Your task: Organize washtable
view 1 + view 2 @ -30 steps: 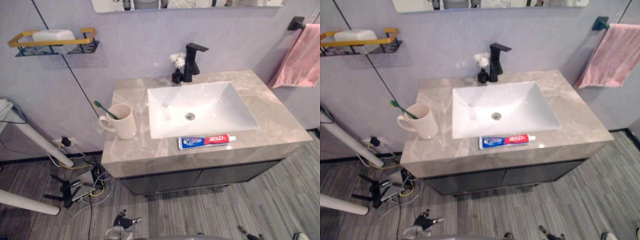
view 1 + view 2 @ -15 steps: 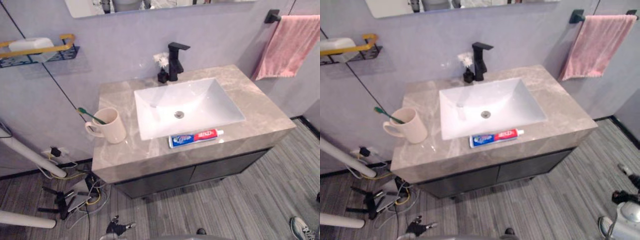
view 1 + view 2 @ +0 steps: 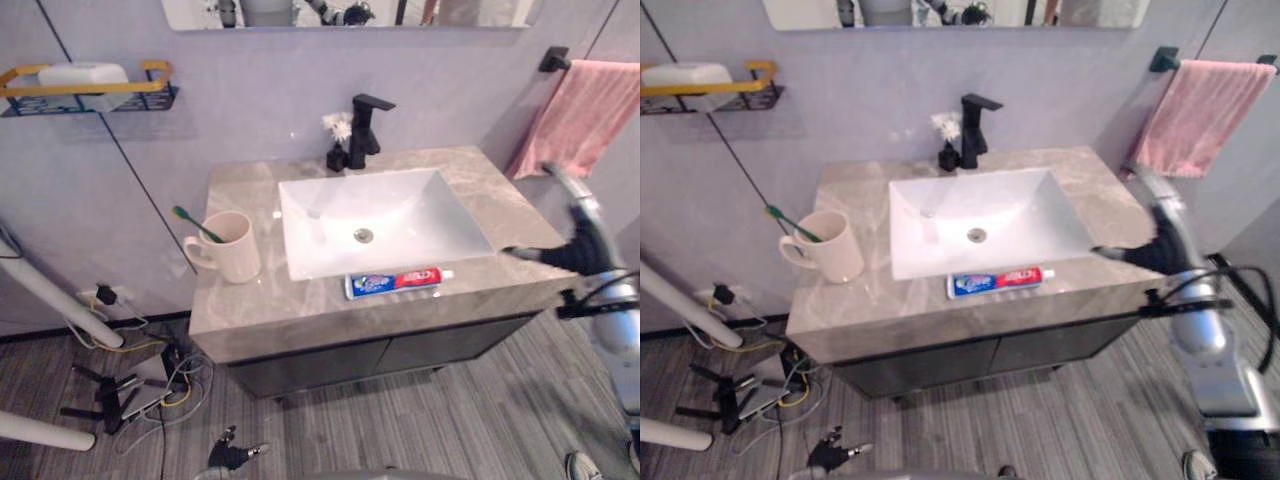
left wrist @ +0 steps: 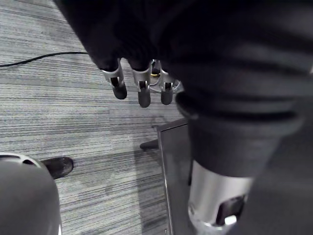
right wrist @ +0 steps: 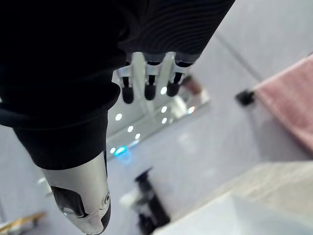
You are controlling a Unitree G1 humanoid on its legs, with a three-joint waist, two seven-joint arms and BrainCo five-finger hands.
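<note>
We see the right arm (image 3: 1193, 330), silver-grey and tubular, running into a dark ribbed cover (image 5: 171, 24) at the wrist. The left hand (image 4: 142, 85) and right hand (image 5: 128, 81) alike show silver fingers (image 5: 150, 78) with dark tips.

I can't read any words or numbers here. The toothpaste tube (image 3: 397, 281) lies on the worktop (image 3: 250, 300) near the middle of the frame, in front of the sink (image 3: 400, 215). It has blue and red print, but the letters are too small for me to make out.
</note>
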